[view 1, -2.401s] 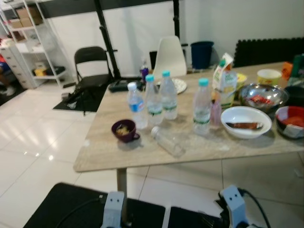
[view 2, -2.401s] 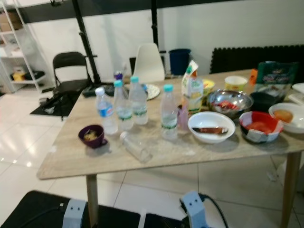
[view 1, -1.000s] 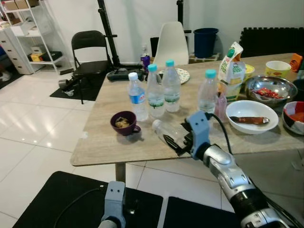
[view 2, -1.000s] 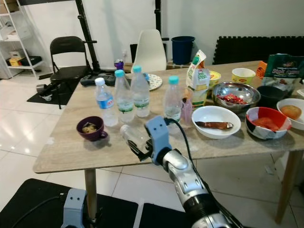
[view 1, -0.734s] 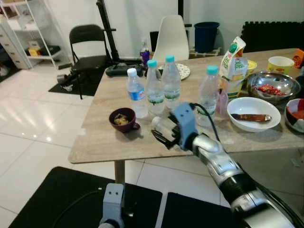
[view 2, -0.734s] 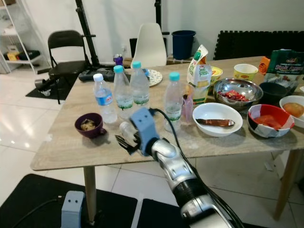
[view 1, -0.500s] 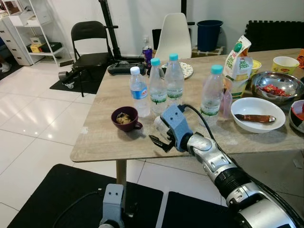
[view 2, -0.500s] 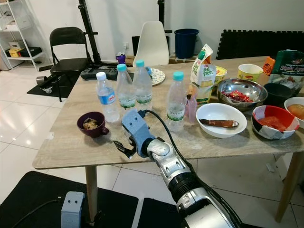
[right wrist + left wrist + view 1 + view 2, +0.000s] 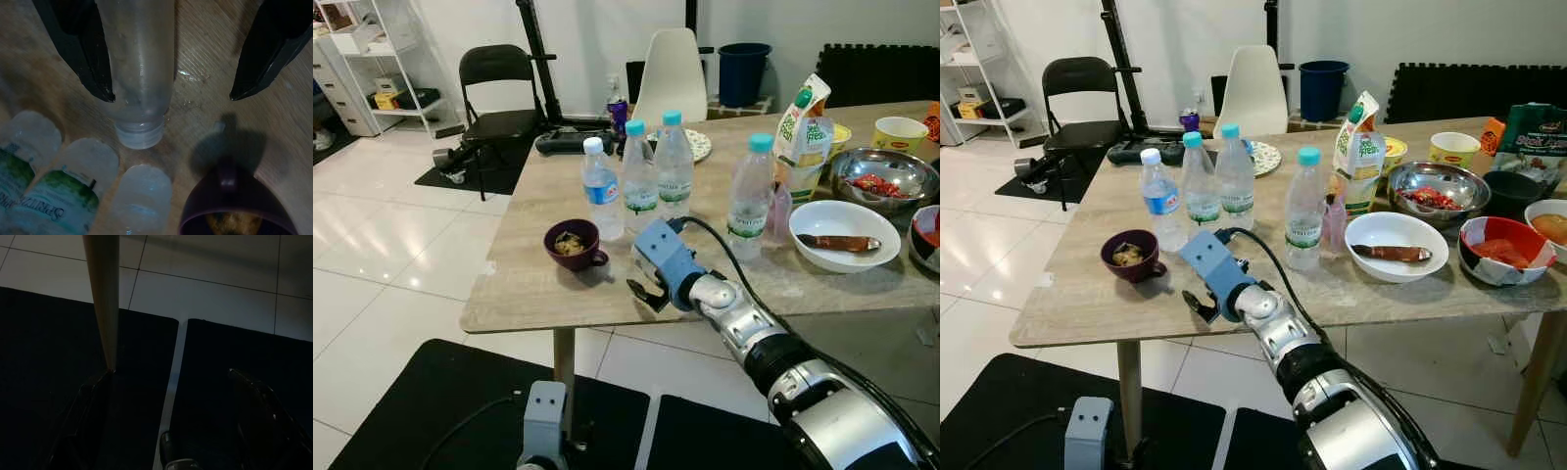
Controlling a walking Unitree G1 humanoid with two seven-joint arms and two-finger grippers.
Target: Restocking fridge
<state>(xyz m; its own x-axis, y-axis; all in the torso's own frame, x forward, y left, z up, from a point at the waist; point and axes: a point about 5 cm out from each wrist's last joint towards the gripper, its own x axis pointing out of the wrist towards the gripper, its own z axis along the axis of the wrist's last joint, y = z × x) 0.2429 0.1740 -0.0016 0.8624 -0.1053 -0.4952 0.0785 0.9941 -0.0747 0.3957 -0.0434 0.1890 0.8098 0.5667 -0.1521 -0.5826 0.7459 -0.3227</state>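
A clear, white-capped plastic bottle [image 9: 142, 63] lies on its side on the wooden table [image 9: 524, 294]. My right gripper [image 9: 171, 95] is open around it: one black finger [image 9: 83, 54] touches the bottle's side and the other stands apart. In the head views the gripper [image 9: 641, 292] sits near the table's front edge, and its blue wrist block [image 9: 661, 257] hides most of the bottle. Several upright water bottles [image 9: 639, 181] with blue caps stand just behind. My left gripper [image 9: 171, 421] hangs idle over black floor mats, its fingers faintly seen spread apart.
A purple cup [image 9: 573, 245] with food stands just left of the gripper. A juice carton [image 9: 800, 122], a white bowl [image 9: 842, 235], a steel bowl [image 9: 881, 176] and other dishes crowd the table's right half. Black mats [image 9: 431, 411] lie on the floor, and chairs stand behind.
My right arm rose from below and reached over the table edge. Its gripper slid left along the lying bottle and now straddles it. The head camera shifted slightly.
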